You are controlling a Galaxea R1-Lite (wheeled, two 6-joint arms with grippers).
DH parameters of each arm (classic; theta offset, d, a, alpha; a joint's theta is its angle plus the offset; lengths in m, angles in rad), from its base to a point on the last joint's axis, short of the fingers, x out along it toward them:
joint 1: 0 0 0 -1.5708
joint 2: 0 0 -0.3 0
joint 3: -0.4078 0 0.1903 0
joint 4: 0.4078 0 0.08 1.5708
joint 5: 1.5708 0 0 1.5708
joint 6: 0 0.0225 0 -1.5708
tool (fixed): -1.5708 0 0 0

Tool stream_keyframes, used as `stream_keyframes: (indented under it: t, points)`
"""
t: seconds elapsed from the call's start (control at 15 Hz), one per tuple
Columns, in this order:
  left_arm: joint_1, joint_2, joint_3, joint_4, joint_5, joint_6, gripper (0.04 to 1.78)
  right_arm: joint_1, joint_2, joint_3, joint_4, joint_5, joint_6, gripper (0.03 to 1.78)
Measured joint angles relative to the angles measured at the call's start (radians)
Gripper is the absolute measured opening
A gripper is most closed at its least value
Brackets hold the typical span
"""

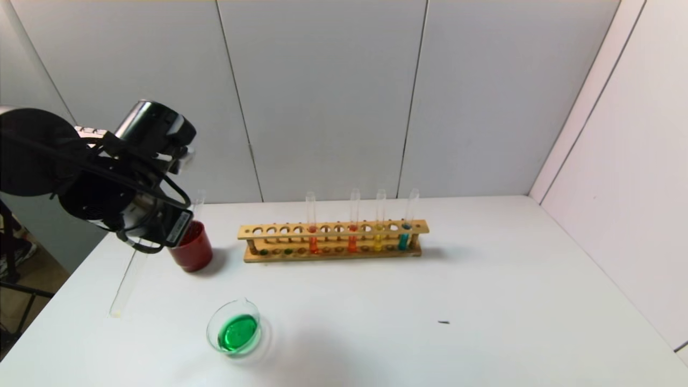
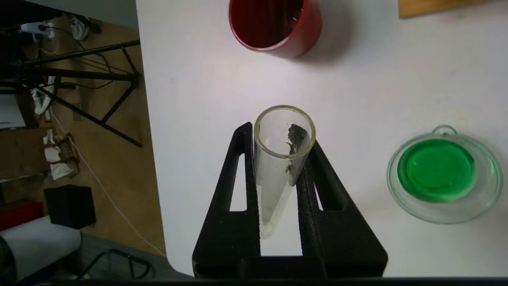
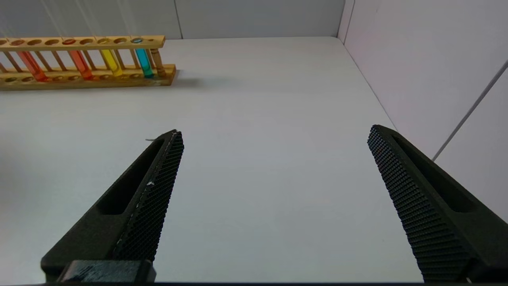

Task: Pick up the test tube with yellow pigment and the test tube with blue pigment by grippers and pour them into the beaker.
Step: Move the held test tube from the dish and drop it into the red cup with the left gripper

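My left gripper [image 1: 144, 248] hangs above the table's left part, in front of the red cup, and is shut on an empty clear test tube [image 1: 126, 285]. In the left wrist view the tube [image 2: 274, 178] stands between the gripper's [image 2: 279, 137] black fingers, mouth toward the camera. The beaker [image 1: 210, 329] holds green liquid near the front left; it also shows in the left wrist view [image 2: 397, 190]. A yellow tube [image 1: 378, 239] and a cyan-blue tube [image 1: 403, 239] stand in the rack, also in the right wrist view: yellow [image 3: 111, 61], blue [image 3: 143, 62]. My right gripper [image 3: 274, 133] is open and empty above the bare table.
The wooden rack [image 1: 333, 257] stands mid-table and also holds two orange-red tubes [image 1: 313, 242]. A dark-red cup [image 1: 192, 248] with a clear empty tube in it stands left of the rack. The table's left edge is close to my left gripper. White walls stand behind and to the right.
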Motion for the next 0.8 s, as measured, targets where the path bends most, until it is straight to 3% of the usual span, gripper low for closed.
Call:
stream_keyframes:
  t: [0.47,0.8]
  points:
    - [0.112,0.097,-0.08,-0.233,-0.022,0.004,0.32,0.0,0.0,0.0,0.0,0.0,0.0,1.7]
    - [0.143,0.199,-0.23,-0.247,-0.014,-0.004,0.32,0.0,0.0,0.0,0.0,0.0,0.0,1.7]
